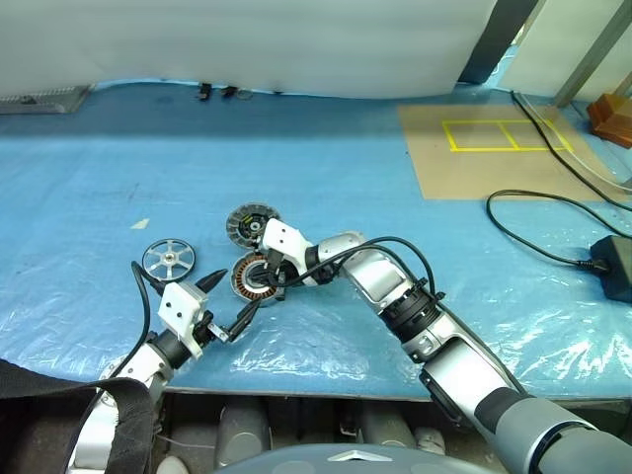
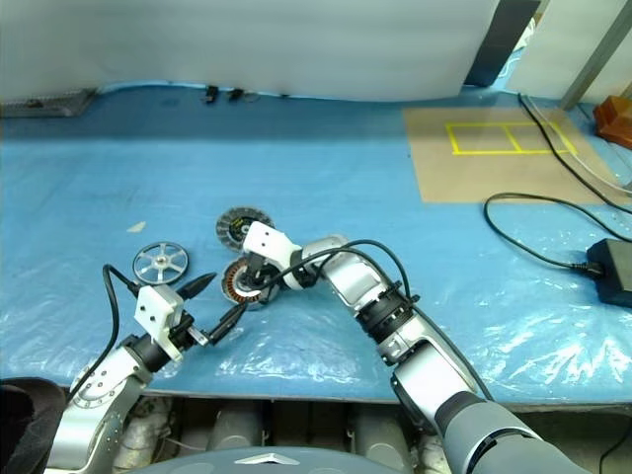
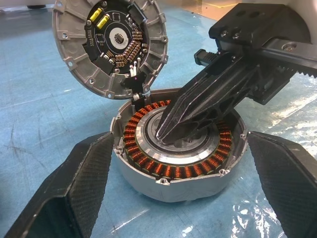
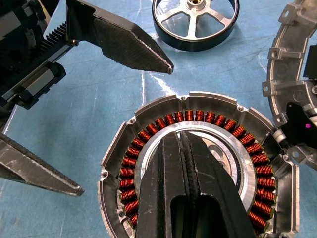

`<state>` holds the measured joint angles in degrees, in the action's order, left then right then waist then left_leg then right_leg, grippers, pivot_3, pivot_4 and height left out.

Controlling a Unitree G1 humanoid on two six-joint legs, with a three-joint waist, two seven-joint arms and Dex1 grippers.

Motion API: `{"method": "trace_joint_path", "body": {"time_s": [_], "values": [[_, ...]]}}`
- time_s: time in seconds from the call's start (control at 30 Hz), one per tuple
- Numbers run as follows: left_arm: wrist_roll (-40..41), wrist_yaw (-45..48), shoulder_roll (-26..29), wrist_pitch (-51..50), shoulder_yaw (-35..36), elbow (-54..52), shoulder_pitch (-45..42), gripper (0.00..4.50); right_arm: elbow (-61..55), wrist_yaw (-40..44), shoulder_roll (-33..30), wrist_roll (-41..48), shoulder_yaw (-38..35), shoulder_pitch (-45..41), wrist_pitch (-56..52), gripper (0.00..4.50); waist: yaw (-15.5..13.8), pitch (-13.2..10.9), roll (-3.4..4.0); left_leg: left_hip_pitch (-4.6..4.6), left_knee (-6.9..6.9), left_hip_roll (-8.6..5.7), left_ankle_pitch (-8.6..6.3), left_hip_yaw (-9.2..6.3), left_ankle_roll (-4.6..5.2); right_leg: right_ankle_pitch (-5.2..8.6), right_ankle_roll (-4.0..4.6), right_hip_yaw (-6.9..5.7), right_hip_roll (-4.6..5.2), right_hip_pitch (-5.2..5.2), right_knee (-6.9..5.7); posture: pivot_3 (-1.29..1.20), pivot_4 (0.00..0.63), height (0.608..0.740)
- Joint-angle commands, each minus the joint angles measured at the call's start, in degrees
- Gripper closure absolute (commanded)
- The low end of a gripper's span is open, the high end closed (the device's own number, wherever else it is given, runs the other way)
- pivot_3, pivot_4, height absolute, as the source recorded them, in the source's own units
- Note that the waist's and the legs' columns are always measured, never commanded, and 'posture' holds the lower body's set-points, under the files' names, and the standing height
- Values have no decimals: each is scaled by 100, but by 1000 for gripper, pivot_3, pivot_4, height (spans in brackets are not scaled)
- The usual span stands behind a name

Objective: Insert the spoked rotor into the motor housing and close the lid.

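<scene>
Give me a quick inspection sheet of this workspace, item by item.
Surface: blue plastic sheet, wrinkled, with a brown board marked in yellow tape.
Job's things: motor housing open, windings exposed; lid tilted up at its rim; spoked rotor flat on the sheet, apart.
Clutter: small dark bits at the far edge.
Grippers: left tool open beside the housing; right tool shut, tips over the housing centre.
Cables: black cable to an adapter.
Surroundings: white backdrop.

At frame centre, the motor housing (image 4: 198, 173) shows a silver rim around copper-orange windings. The lid (image 3: 110, 47) is grey with a black inner ring. The spoked rotor (image 1: 168, 260) is silver on the blue worktop (image 1: 326, 168).
</scene>
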<state>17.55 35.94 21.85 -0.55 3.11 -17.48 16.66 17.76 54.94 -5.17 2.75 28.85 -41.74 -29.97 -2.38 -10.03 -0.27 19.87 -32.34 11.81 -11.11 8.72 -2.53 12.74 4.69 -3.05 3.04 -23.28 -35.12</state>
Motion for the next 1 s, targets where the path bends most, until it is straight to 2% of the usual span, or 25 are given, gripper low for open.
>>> {"method": "trace_joint_path", "body": {"time_s": [0.03,0.13,0.33,0.53,0.67,0.77,0.87,1.0], "values": [[2,-1,41,56,39,-112,11,0,-182,44,101,405,-449,-29,-200,4482,-1,0,0,2,0,0,0,0,0,0,0,0,0,-2,0,0,150,740],[11,10,47,66,51,-97,-8,0,-186,27,128,547,-641,-61,-297,4482,-1,0,0,4,1,0,0,0,0,0,0,0,0,-4,0,0,150,740],[255,-44,123,-76,372,-137,-149,0,-240,125,-49,460,-539,-36,-256,4482,-2,0,0,2,1,0,1,0,-1,0,0,0,-1,-4,0,0,150,740],[742,159,596,-618,929,-149,-328,0,-454,372,-277,430,-372,-26,-87,4482,1,0,0,3,0,-1,1,2,-2,0,1,0,-1,-5,-1,0,150,740],[1096,523,1270,-1132,1445,92,-527,0,-714,724,-494,591,-376,6,-139,4482,-8,0,-1,5,0,0,1,2,-2,0,1,-1,-2,-7,0,0,150,740],[1123,1056,2033,-1432,1636,701,-874,0,-862,872,-634,627,-387,25,-153,4482,-13,0,-1,3,-3,1,1,3,-2,0,1,-3,-5,-7,-6,0,150,740],[888,1569,2640,-1463,1475,1519,-1405,0,-948,884,-646,699,-455,0,-154,4482,-23,0,-1,1,-11,-1,1,3,-1,0,0,-3,-3,-4,-12,0,150,740],[589,2152,3046,-1397,1091,2411,-2192,0,-1028,804,-601,812,-585,30,-143,4482,-35,1,-3,1,-10,-2,2,1,-3,0,1,-2,-1,-5,-13,0,150,740]]}}
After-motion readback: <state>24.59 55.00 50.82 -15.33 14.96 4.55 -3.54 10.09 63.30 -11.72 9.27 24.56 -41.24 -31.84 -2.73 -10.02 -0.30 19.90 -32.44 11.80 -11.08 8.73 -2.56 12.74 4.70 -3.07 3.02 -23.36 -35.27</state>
